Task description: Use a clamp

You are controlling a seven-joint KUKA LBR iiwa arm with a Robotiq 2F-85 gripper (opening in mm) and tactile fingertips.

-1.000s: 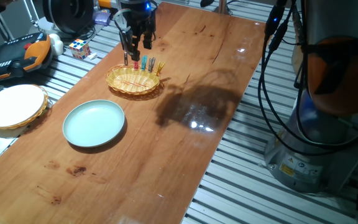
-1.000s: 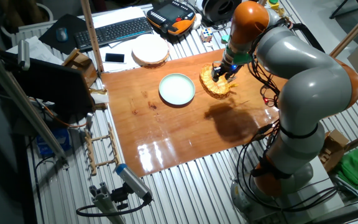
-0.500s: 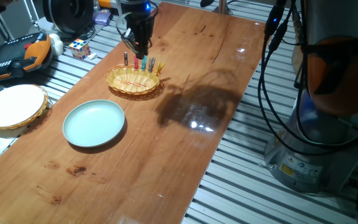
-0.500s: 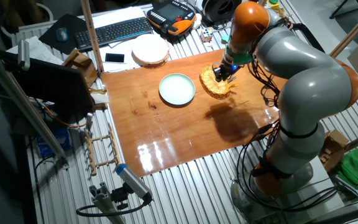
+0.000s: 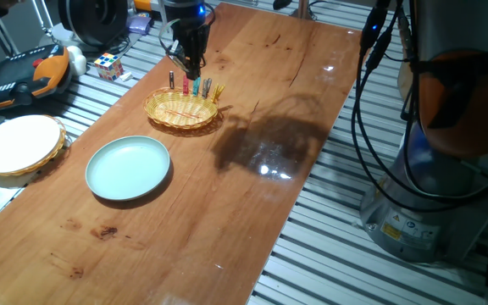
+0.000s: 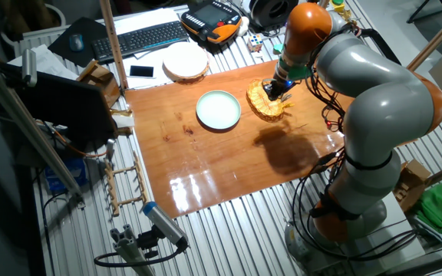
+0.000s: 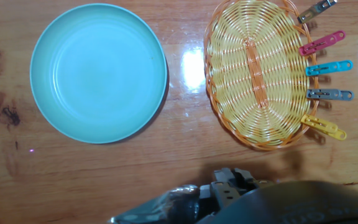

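Clamp: a small yellow peg-style clamp (image 7: 324,127), flat plastic, clipped by its nose onto the rim of the wicker basket (image 7: 229,106), its tail pointing outward over the wood; it is the end one of the row.
Other pegs: a grey peg (image 7: 330,94) just beside the clamp, then a blue peg (image 7: 328,67), a pink peg (image 7: 322,43) and a second grey peg (image 7: 316,10) cut by the picture's edge; all sit on the same long side of the rim, fanned out, apart from each other.
Basket: oval, woven, pale yellow with an orange rim and an orange strip along its middle; shallow, nothing lying inside it that shows.
Gripper: in one fixed view the gripper (image 5: 188,64) hangs above the pegs on the basket's far rim, fingers pointing down and seemingly drawn close together; whether they touch a peg I cannot tell. In the other fixed view the gripper (image 6: 273,90) is over the basket (image 6: 265,103). The hand view shows only a dark blurred part at its lower edge.
Plate: a round, smooth, light blue plate (image 7: 98,71) lies near the basket, not touching it; a strip of bare wood runs between them.
Desk: the wooden desk (image 5: 252,93) is glossy brown with grain and dark knots; wide open surface on the side away from the basket.
Desk edges: slatted metal frame (image 5: 329,246) all round.
Beside the desk: a round white lidded box (image 5: 19,144) and a colour cube (image 5: 108,64).
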